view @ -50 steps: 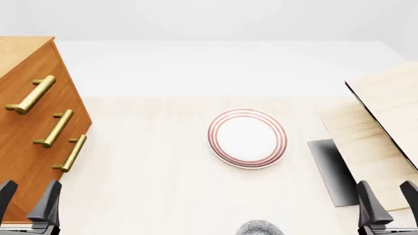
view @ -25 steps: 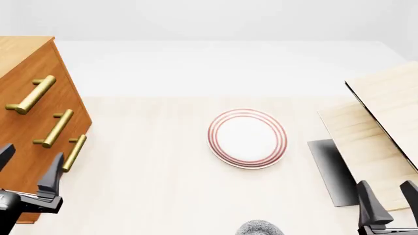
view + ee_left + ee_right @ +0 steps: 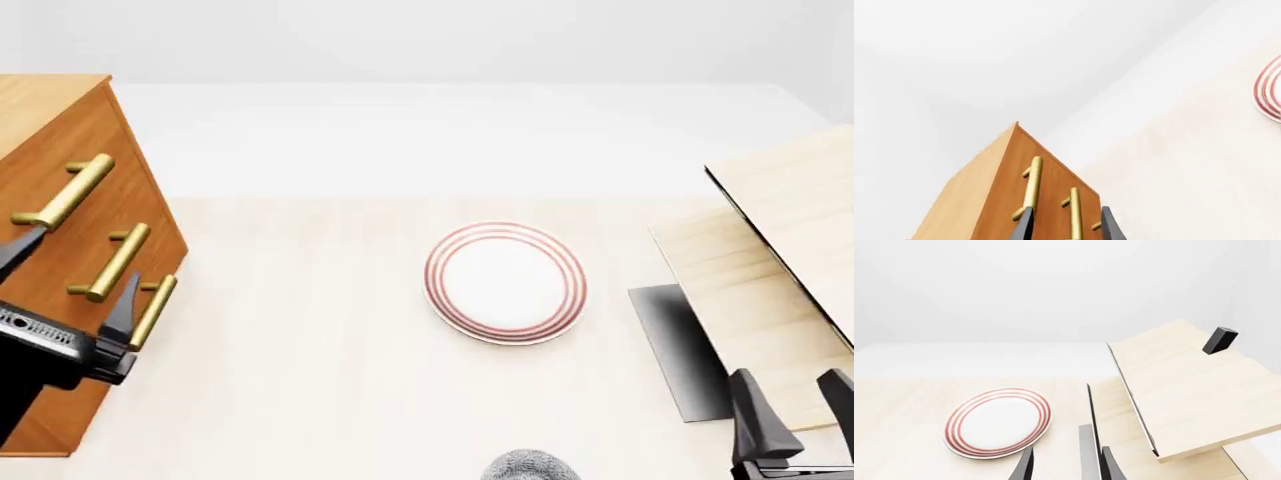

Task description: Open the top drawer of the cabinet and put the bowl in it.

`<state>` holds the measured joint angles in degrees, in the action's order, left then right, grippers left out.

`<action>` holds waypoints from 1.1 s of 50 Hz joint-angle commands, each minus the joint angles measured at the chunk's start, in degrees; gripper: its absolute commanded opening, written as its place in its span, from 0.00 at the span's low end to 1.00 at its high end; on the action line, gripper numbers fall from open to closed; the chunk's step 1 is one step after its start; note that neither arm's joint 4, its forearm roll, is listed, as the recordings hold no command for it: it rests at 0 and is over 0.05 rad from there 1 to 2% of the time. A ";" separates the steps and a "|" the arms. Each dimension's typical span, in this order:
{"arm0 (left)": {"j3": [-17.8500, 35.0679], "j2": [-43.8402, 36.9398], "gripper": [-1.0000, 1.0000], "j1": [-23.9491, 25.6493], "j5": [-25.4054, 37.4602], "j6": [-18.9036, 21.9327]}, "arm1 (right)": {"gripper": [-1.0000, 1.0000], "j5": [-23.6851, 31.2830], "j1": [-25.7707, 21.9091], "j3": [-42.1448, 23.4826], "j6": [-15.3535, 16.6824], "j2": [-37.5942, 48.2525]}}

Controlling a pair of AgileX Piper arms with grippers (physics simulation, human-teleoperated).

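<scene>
The orange-brown cabinet (image 3: 40,100) stands at the table's left, all three drawers shut. The top drawer (image 3: 74,140) has its brass bar handle (image 3: 64,193) showing. My left gripper (image 3: 70,278) is open and empty, in front of the cabinet's face at the level of the lower two handles, not touching any. In the left wrist view the cabinet (image 3: 987,195) lies ahead of the left gripper (image 3: 1067,224). The speckled bowl (image 3: 531,466) is cut off by the front view's near edge. My right gripper (image 3: 791,405) is open and empty at the near right, also in its wrist view (image 3: 1066,465).
A white red-ringed plate (image 3: 506,282) lies mid-table, also in the right wrist view (image 3: 997,421). Pale light-wood boards (image 3: 781,250) stand at the right, one tilted up, with a dark shadow beneath. A small black block (image 3: 1219,340) sits on the upper board.
My left gripper has moved up and forward from the near left corner to the cabinet's front, by the lower handles. The right gripper, plate and bowl have not moved.
</scene>
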<state>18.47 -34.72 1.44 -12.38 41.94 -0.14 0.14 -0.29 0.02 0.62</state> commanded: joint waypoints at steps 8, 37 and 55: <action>1.38 -5.41 1.00 -0.43 -4.48 16.06 | 1.00 0.02 -0.04 0.05 0.01 -0.11; 3.37 -16.08 1.00 -2.44 -13.60 31.82 | 1.00 0.02 -0.03 0.05 -0.02 -0.11; 3.59 -20.77 1.00 -4.05 -17.26 34.68 | 1.00 0.02 -0.04 0.05 0.00 -0.12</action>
<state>22.13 -52.88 -1.80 -27.38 74.43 -0.14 0.14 -0.29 0.02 0.62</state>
